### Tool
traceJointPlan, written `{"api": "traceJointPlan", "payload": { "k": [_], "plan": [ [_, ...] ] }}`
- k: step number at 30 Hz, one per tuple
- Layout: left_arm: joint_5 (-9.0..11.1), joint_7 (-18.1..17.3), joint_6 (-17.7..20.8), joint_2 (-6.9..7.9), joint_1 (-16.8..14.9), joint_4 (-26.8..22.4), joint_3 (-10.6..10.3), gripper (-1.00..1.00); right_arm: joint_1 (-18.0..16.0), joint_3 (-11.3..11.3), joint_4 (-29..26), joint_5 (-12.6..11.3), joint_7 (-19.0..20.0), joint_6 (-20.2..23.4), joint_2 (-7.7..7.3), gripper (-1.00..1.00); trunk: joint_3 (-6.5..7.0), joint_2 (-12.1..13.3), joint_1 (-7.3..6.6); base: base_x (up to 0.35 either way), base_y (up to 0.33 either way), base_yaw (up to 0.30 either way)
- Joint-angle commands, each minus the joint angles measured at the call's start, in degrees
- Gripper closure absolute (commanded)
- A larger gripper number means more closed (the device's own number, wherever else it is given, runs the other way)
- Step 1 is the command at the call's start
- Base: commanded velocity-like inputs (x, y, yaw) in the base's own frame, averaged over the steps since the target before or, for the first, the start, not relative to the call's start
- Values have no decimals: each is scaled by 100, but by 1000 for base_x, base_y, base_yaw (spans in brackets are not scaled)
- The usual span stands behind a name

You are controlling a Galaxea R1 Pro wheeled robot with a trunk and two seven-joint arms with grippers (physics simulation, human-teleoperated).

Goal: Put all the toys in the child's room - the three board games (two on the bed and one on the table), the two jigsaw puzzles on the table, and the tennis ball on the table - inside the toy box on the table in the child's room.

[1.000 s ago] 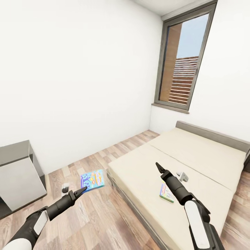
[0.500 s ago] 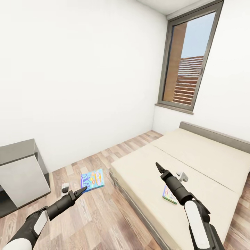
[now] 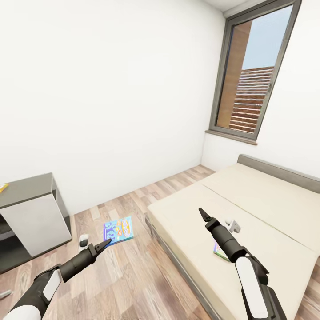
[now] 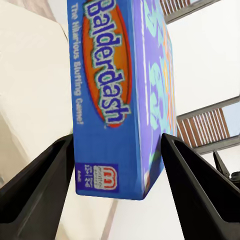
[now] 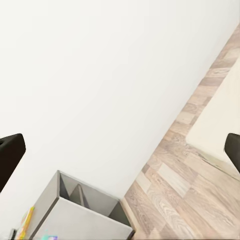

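Note:
My left gripper is shut on a blue board game and holds it over the wood floor in the head view. The left wrist view shows this blue Balderdash box on edge between the two fingers. A second board game lies flat on the bed, mostly hidden behind my right arm. My right gripper hangs above the bed's near part. In the right wrist view its fingertips stand far apart with nothing between them.
A dark-grey cabinet stands against the white wall at the left, with a yellow sliver on its top at the picture's edge. A tall window is at the back right. Wood-plank floor runs between cabinet and bed.
The whole picture has shifted right, so the camera has turned left. More of the cabinet shows now. Both arms keep their pose, and the board game on the bed now looks more hidden behind the right arm.

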Motion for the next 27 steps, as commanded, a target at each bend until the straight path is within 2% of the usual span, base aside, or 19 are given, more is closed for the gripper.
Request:
{"api": "traceJointPlan", "payload": {
  "k": [1, 10, 20, 27],
  "plan": [
    [15, -12, 55, -1, -7, 3, 12, 100, -5, -20, -5, -32, 19, 46, 7, -100, -20, -13, 3, 1, 0, 202],
    [15, -7, 77, -1, -7, 3, 12, 100, -4, -31, -5, -32, 25, 45, 9, -100, -55, -13, 3, 41, 18, 243],
    [15, -3, 74, -1, -7, 3, 13, 100, -4, -29, -13, -24, 27, 45, 24, -100, -57, -13, 3, 236, 169, 56],
    [15, -3, 67, -1, -7, 3, 12, 100, -4, -26, -13, -29, 27, 45, 26, -100, -45, -13, 3, 257, 187, 189]
  ]
}}
